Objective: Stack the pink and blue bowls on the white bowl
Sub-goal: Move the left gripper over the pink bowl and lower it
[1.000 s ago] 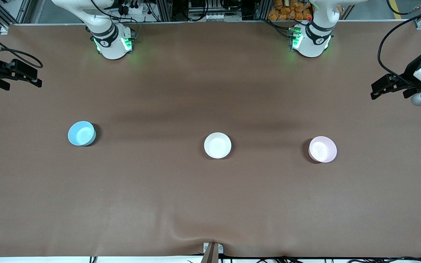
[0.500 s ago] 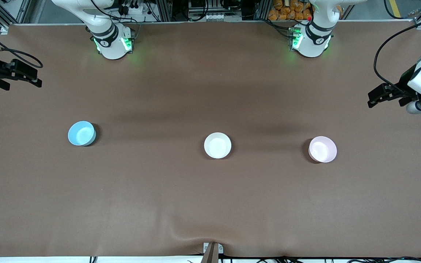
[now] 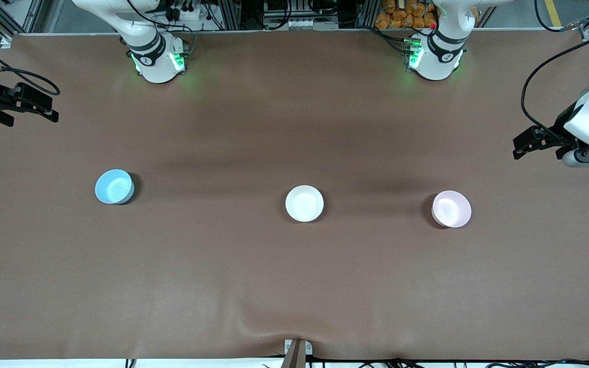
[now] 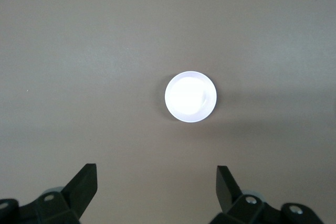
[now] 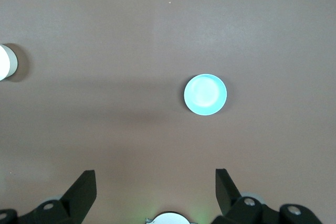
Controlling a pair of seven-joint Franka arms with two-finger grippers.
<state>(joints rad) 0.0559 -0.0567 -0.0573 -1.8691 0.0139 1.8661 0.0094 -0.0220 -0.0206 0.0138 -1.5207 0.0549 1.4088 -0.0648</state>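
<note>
Stacking has not begun, as we judge it: all three bowls sit apart on the brown table (image 3: pixel 294 286), each upright and empty, so both moves are left.

White bowl (image 3: pixel 304 203) sits mid-table. Blue bowl (image 3: pixel 114 186) lies well off toward the right arm's end, slightly farther from the front camera. Pink bowl (image 3: pixel 451 208) lies toward the left arm's end, slightly nearer. All are small, round, plain and glossy; the pink is very pale.

Our left gripper (image 3: pixel 522 145) hangs over the table's edge at its own end, fingers spread wide, holding nothing. Our right gripper (image 3: pixel 51 113) waits over its end, likewise wide and empty.
</note>
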